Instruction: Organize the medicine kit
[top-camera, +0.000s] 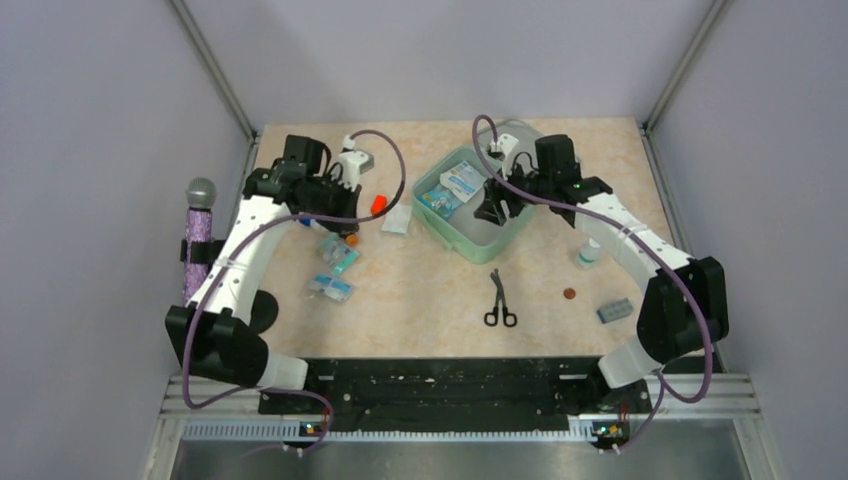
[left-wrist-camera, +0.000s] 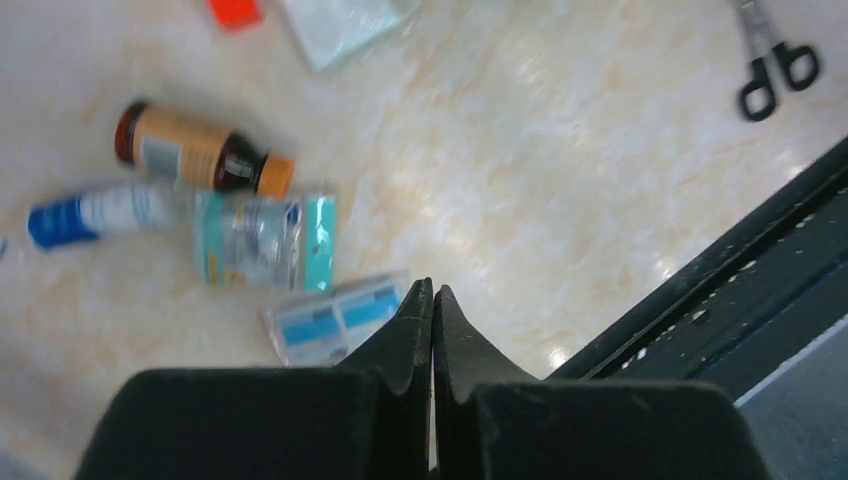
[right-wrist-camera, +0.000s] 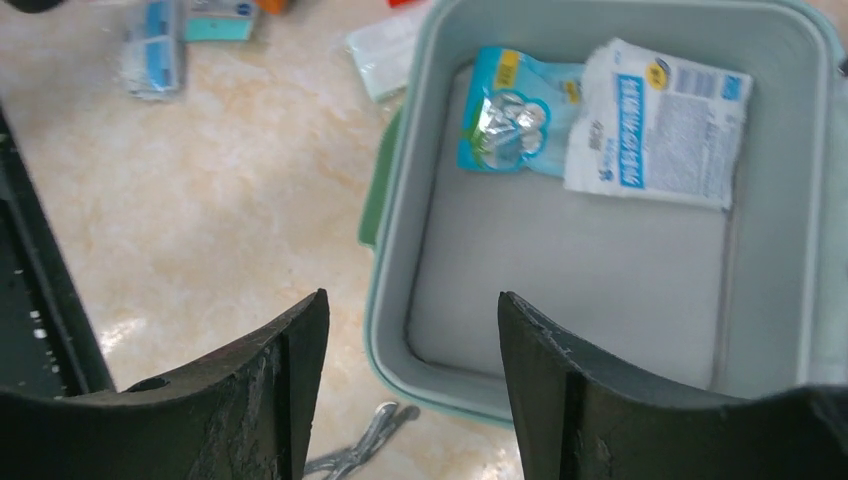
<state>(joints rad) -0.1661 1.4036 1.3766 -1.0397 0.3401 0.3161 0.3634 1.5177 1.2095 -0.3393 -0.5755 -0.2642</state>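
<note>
The pale green kit box (top-camera: 482, 236) sits at mid table. In the right wrist view the box (right-wrist-camera: 580, 270) holds a teal blister packet (right-wrist-camera: 510, 118) and a white and blue packet (right-wrist-camera: 655, 125). My right gripper (right-wrist-camera: 413, 300) is open and empty above the box; it also shows in the top view (top-camera: 490, 210). My left gripper (left-wrist-camera: 432, 290) is shut and empty, above loose items: a brown bottle (left-wrist-camera: 200, 155), a blue and white tube (left-wrist-camera: 95, 213), a teal blister pack (left-wrist-camera: 265, 242) and a blue and white packet (left-wrist-camera: 335, 318).
Black scissors (top-camera: 500, 300) lie in front of the box. A white packet (top-camera: 397, 222) and an orange item (top-camera: 378, 204) lie left of it. A small bottle (top-camera: 589, 253), a coin (top-camera: 569, 294) and a grey block (top-camera: 614, 311) lie at the right. A purple cylinder (top-camera: 200, 240) stands at the left edge.
</note>
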